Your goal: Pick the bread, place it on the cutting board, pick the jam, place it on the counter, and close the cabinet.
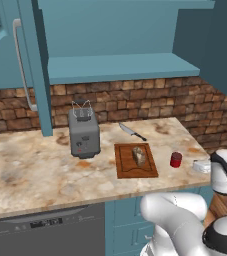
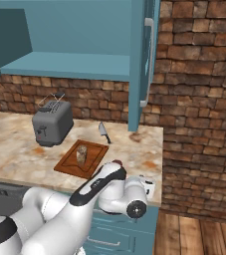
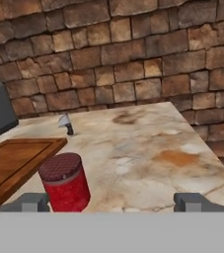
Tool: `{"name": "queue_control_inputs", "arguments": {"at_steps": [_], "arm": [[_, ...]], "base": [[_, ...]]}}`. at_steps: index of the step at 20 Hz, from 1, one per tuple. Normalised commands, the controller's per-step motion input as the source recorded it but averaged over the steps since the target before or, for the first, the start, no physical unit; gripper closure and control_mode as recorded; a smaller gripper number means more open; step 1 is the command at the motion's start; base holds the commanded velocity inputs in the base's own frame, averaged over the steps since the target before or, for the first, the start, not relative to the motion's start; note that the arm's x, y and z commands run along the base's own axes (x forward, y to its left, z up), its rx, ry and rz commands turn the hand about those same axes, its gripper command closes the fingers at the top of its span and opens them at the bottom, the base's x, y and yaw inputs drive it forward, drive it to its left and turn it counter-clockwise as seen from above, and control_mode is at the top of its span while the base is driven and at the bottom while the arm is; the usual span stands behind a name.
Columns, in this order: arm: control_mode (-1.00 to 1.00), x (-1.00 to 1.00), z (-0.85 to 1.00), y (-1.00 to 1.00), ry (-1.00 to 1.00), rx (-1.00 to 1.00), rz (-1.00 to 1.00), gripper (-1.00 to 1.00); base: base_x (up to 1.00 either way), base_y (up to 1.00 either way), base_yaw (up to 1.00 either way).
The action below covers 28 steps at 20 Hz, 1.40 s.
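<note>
left base view: a marbled beige-and-rust counter [image 1: 30,170] runs across the scene, backed by a brick wall [image 1: 150,100]. above it hangs the teal cabinet [image 1: 120,67], its door [image 1: 32,65] swung open so the inner shelf shows. a grey toaster [image 1: 83,132] stands on the counter. just right of it lies the reddish-brown cutting board [image 1: 127,167], and the speckled brown bread [image 1: 139,156] sits upright on it. a knife [image 1: 131,131] lies behind the board, near the wall. the red jam [image 1: 176,159] jar stands on the counter right of the board, apart from it. the white arm [image 1: 185,220] rises at the lower right.

right base view: the toaster [image 2: 52,124] is at left, the cutting board [image 2: 67,167] nearer the middle with the bread [image 2: 81,154] on it, and the knife [image 2: 103,132] beyond. the open cabinet door [image 2: 143,60] hangs edge-on above the counter's [image 2: 144,149] right end. the arm [image 2: 99,191] crosses the foreground.

hand view: the gripper [image 3: 116,201] hovers low over the counter [image 3: 153,153], its two dark fingertips [image 3: 197,201] spread wide apart (nothing between them is clasped). the jam [image 3: 65,182] stands upright just inside the left fingertip, touching neither that i can tell. a corner of the cutting board [image 3: 19,158] lies to its left, with the knife [image 3: 66,123] farther back.
</note>
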Motion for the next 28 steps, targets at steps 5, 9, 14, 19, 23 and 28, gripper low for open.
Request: {"name": "queue_control_inputs", "arguments": {"at_steps": [5, 9, 14, 19, 23, 28], "arm": [[-1.00, -0.06, 0.13, -0.03, -0.06, 0.01, 0.00, -1.00], [-1.00, -0.06, 0.13, -0.04, -0.06, 0.01, 0.00, -1.00], [-1.00, -0.06, 0.16, -0.04, -0.06, 0.01, 0.00, -1.00], [-1.00, -0.05, 0.17, -0.05, -0.05, 0.02, 0.00, -1.00], [-1.00, 0.00, 0.19, -0.05, -0.05, 0.01, 0.00, -1.00], [-1.00, -0.05, 0.15, -0.07, -0.05, 0.01, 0.00, -1.00]], "base": [[0.00, 0.00, 0.00], [0.00, 0.00, 0.00], [0.00, 0.00, 0.00], [0.00, 0.00, 0.00], [0.00, 0.00, 0.00], [0.00, 0.00, 0.00]]}}
